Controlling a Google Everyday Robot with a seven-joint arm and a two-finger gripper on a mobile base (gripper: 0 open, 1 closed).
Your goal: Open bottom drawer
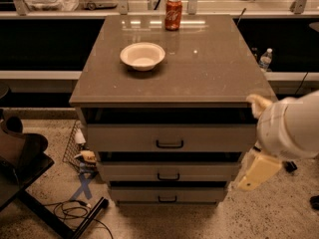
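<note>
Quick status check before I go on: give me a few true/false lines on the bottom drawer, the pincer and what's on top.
1. The bottom drawer is pulled out. False: it looks shut.
2. The pincer hangs low at the right side of the cabinet. True.
3. The pincer holds the bottom drawer's handle. False: it is off to the right, apart from it.
4. A bowl and a can stand on the cabinet. True.
5. The can sits in the bowl. False: it stands behind it, apart.
</note>
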